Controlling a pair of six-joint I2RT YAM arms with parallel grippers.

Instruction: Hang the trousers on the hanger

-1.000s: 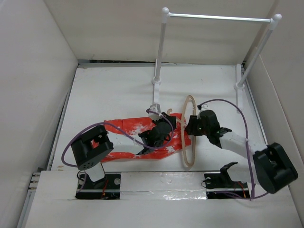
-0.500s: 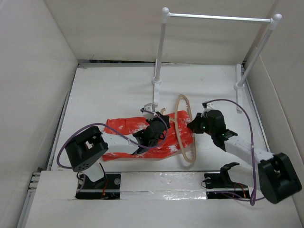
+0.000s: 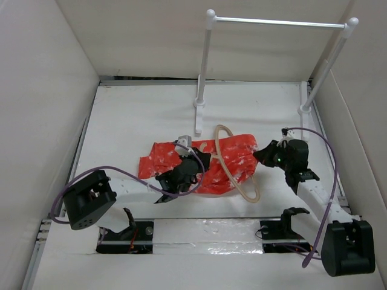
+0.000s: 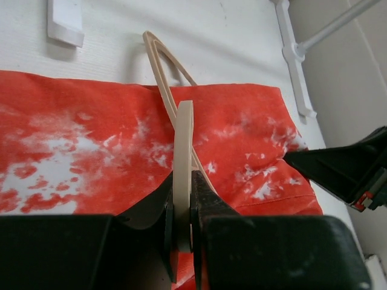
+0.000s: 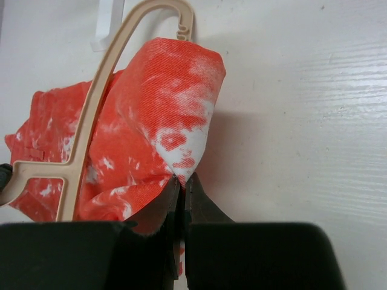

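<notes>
White laminate underlying everything: the table (image 3: 133, 115), carrying a white two-post rail stand (image 3: 204, 60) along its far edge.

Sprawling across the middle of the table, a little nearer the near edge, in orange-red cloth blotched with white: the trousers (image 3: 239, 154), bunched rather than flat, waist and legs hard to tell apart.

Lying aslant over their right-hand part: the pale beige hanger (image 4: 184, 151), with the cloth's right end seemingly passing through its opening.

Gripping the hanger's hook edge-on, jaws drawn narrow around it: the left gripper (image 4: 182, 187), reaching in from the table's near-left corner.

Nipping a folded corner of the trousers, jaws all but touching on the cloth: the right gripper (image 5: 182, 181), sitting just beyond the hanger toward the right edge.

Judging by this, threading in hand: feeding the garment through the hanger, not yet draping it evenly over the frame.

Calling next for a steady pull toward the right edge while bracing the hanger, then for lifting with the cloth balanced on both sides. Risking, otherwise, the cloth snagging on the frame or sliding back off.
</notes>
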